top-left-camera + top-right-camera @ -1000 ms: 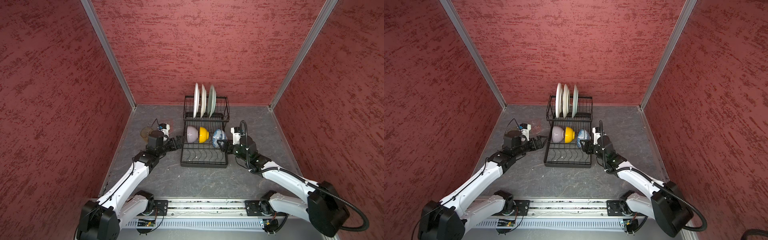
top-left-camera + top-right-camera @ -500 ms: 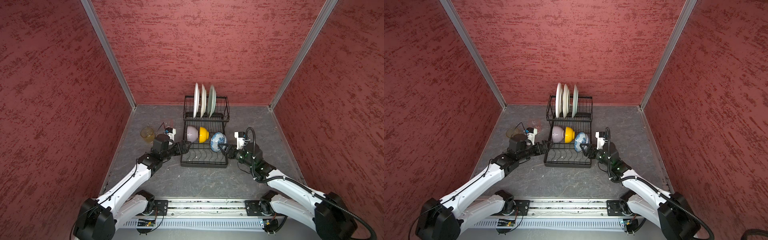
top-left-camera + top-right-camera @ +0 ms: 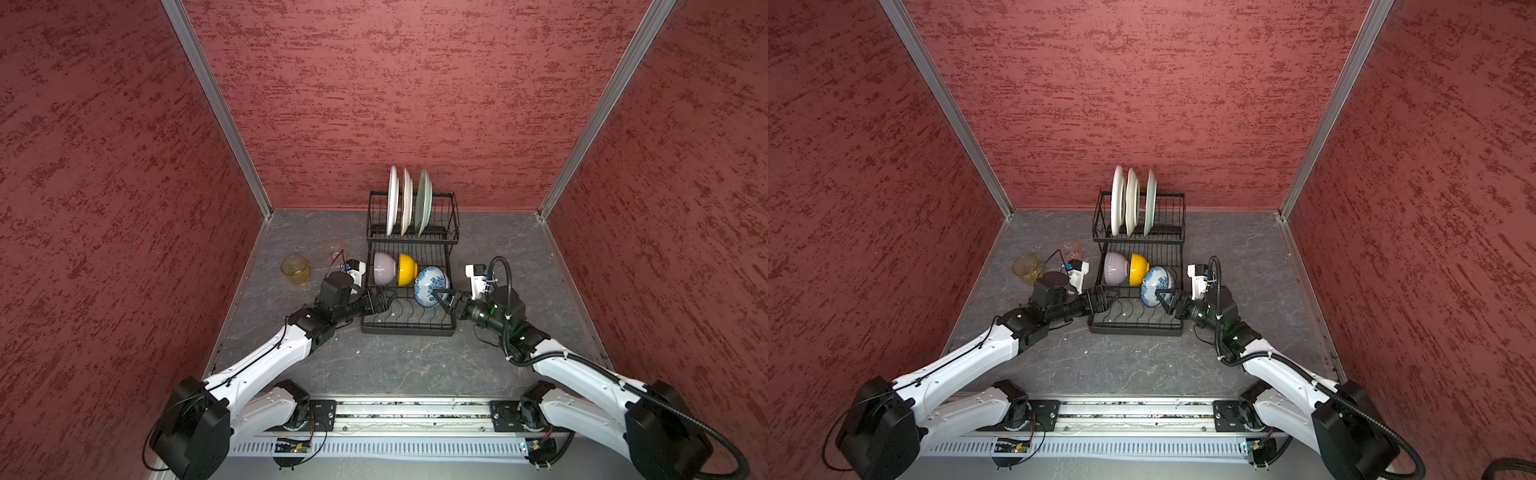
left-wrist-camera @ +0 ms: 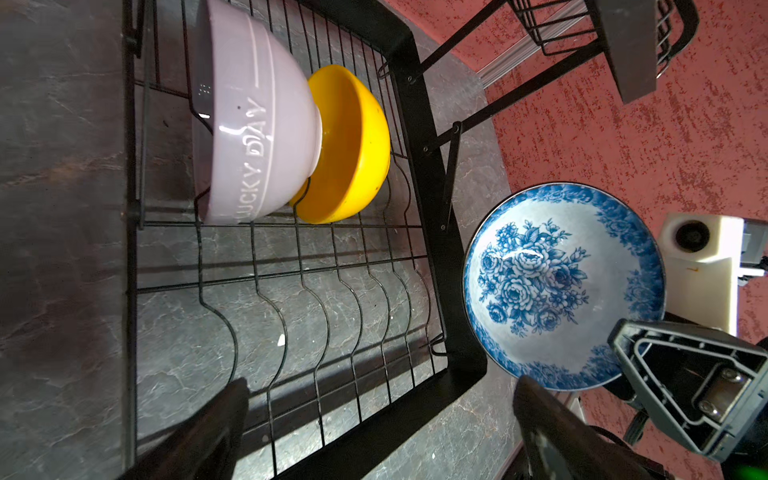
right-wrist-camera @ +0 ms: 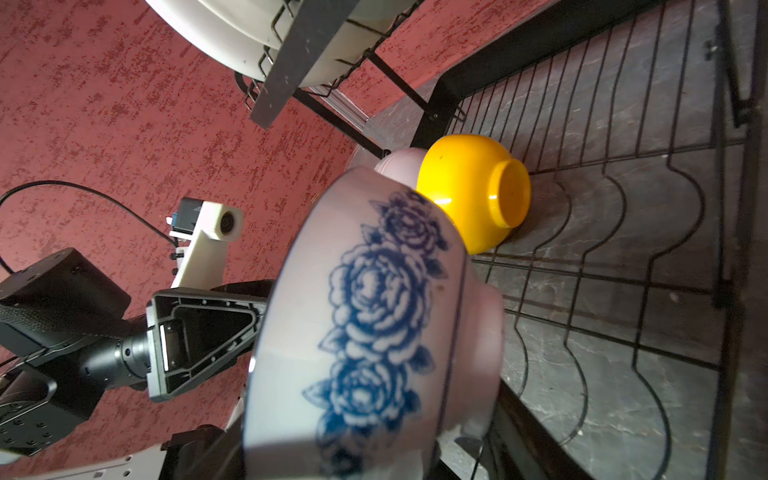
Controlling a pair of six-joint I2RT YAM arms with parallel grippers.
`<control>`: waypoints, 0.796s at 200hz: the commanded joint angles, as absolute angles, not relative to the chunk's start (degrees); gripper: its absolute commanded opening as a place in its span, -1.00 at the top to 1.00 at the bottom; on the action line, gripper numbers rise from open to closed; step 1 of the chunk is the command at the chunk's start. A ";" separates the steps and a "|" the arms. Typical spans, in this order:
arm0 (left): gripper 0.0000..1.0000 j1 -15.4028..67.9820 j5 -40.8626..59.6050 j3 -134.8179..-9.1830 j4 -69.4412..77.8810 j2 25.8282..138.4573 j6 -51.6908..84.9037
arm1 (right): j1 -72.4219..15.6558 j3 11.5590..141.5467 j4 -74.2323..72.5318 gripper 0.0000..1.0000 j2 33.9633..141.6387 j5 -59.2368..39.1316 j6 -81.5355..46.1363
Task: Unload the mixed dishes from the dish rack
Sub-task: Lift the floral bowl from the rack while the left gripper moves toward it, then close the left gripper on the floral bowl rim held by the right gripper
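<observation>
Dish rack [image 3: 408, 331]: what is left in it?

Three plates [image 3: 407, 203] stand upright in the far raised tier. A lilac bowl [image 3: 383, 268] and a yellow bowl [image 3: 407, 269] lie nested on their sides at the far end of the low tier. An amber glass [image 3: 295, 270] and a pink glass [image 3: 333, 248] are already out on the table [image 3: 374, 365], left of the rack.

And the blue flowered bowl [image 3: 430, 284]?

That is the step in hand, I think. The right gripper [image 3: 441, 301] has it clamped by the near rim, jaws partly closed. The bowl hangs on edge over the rack's right side with its mouth facing left. In the left wrist view it looks clear of the wires.

What does the next move call for?

Probably carrying it left and handing it to the open left gripper. It needs passing across without knocking the rack frame or the yellow bowl just beside it.

And the left gripper [image 3: 384, 298]?

Empty, with its jaws spread wide. It hovers at the low tier's left edge, near the lilac bowl but touching nothing, and the blue flowered bowl looks like its next pick
</observation>
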State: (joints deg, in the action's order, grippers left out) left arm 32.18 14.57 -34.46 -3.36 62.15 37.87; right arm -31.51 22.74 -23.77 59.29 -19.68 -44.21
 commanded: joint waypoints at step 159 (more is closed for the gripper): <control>-0.98 36.72 16.17 -37.73 6.52 73.50 39.73 | -31.68 22.28 -40.91 -0.14 64.00 -30.31 -48.52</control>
State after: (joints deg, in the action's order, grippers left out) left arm 36.38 15.27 -35.62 4.34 72.16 40.25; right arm -31.51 21.98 -33.71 63.64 -27.40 -47.64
